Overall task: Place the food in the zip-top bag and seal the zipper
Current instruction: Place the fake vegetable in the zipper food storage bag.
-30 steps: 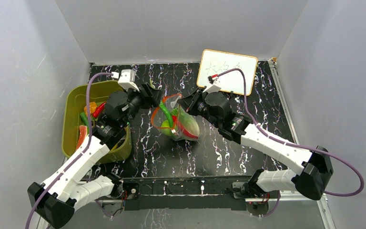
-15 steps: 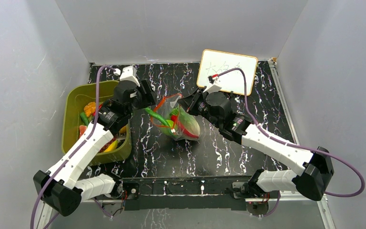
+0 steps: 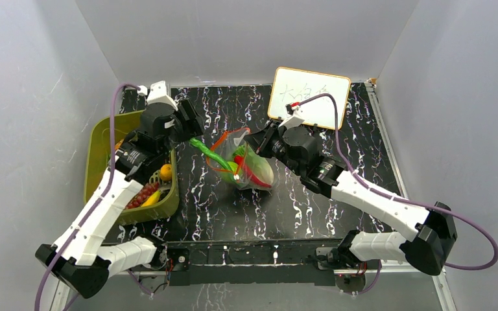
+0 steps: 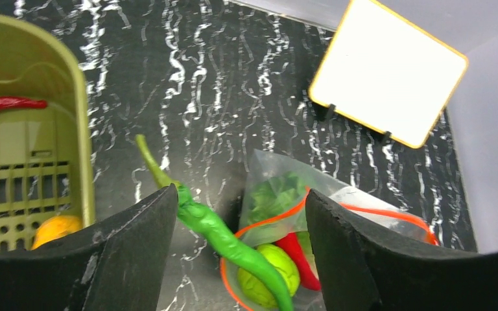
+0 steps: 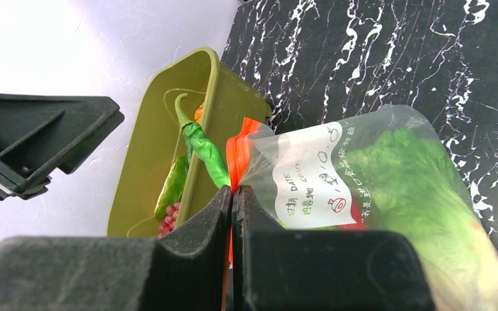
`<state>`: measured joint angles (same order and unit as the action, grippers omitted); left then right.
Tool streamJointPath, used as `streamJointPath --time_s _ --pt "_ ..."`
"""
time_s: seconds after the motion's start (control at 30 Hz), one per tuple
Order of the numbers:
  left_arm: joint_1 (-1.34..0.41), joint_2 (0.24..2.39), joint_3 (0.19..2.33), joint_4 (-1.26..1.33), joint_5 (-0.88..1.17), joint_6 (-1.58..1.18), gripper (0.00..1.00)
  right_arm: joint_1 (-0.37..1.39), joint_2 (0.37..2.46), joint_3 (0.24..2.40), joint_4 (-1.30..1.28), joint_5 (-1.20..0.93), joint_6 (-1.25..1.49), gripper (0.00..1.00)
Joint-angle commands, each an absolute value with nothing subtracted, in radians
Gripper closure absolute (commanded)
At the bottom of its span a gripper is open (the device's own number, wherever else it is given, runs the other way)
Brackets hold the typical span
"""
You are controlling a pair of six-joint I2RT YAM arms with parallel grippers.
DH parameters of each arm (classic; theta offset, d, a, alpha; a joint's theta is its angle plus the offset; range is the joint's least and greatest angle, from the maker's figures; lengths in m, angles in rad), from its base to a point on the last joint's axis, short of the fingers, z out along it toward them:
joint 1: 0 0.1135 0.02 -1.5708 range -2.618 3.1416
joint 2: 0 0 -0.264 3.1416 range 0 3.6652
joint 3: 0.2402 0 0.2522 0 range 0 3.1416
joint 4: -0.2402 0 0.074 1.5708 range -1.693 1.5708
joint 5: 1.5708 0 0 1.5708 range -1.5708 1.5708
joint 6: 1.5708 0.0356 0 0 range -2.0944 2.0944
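The clear zip-top bag [image 3: 249, 168] lies mid-table holding leafy cabbage [image 5: 421, 194], a red pepper [image 4: 296, 254] and a round green piece [image 4: 269, 275]. My right gripper [image 5: 232, 194] is shut on the red-orange zipper [image 5: 238, 152] at the bag's mouth [image 3: 257, 139]. A long green chili [image 4: 214, 227] lies slanted, with its tip inside the mouth and its stem out over the table. My left gripper [image 4: 240, 207] is open and straddles the chili, which touches neither finger. In the top view the left gripper [image 3: 192, 131] sits at the chili's stem end.
The olive-green basket [image 3: 97, 165] stands at the left with an orange [image 3: 165, 172], purple grapes [image 3: 144, 193], a banana [image 3: 153, 198] and a red chili [image 4: 6, 103]. A whiteboard [image 3: 309, 97] leans at the back right. Grey walls enclose the table.
My left gripper has drawn back to the left, away from the bag, and opened wider. The green chili now lies stretched out, its tip in the mouth. The right gripper has not moved.
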<state>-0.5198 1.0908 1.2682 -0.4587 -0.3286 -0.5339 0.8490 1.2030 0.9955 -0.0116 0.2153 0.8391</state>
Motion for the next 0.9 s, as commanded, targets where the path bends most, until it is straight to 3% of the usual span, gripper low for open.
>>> streamJointPath --time_s 0.0,0.27,0.57,0.77,0.87 --pt "-0.503 1.071 1.26 -0.56 -0.428 -0.526 0.28 0.848 1.15 1.001 0.108 0.246 0.833 1.0" --pt "-0.355 1.091 1.209 -0.502 -0.207 -0.605 0.3 0.848 1.134 0.995 0.105 0.243 0.829 1.0" --pt "-0.333 1.089 1.173 -0.5 -0.199 -0.635 0.3 0.848 1.115 0.974 0.115 0.25 0.838 1.0" --pt "-0.322 1.092 1.091 -0.43 -0.168 -0.683 0.42 0.848 1.112 0.977 0.106 0.24 0.836 1.0" --pt "-0.314 1.108 1.067 -0.415 -0.171 -0.697 0.42 0.848 1.112 0.981 0.099 0.235 0.835 1.0"
